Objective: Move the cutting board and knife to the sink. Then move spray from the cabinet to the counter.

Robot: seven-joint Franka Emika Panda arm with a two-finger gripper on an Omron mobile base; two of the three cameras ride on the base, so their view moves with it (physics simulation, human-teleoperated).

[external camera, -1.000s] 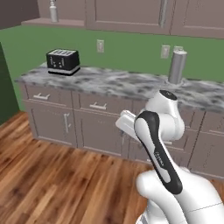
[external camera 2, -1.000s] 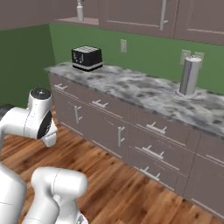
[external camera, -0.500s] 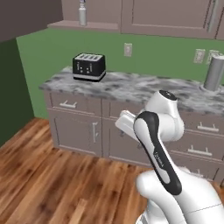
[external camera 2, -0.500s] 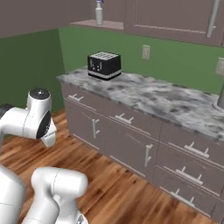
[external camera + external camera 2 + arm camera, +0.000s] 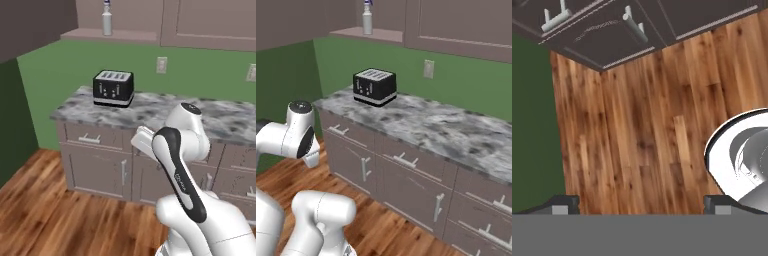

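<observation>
The end effector [image 5: 640, 202] hangs low with its jaws spread wide and empty, facing the wood floor [image 5: 642, 135] before the drawers [image 5: 406, 162]. Beyond, a toaster [image 5: 113, 88] sits near the worktop's [image 5: 446, 127] left end. Farthest, the spray [image 5: 106, 19] stands upright on the cabinet [image 5: 112, 36] shelf. If raised so high, the arm might clip the shelf edge or topple the slim bottle.
</observation>
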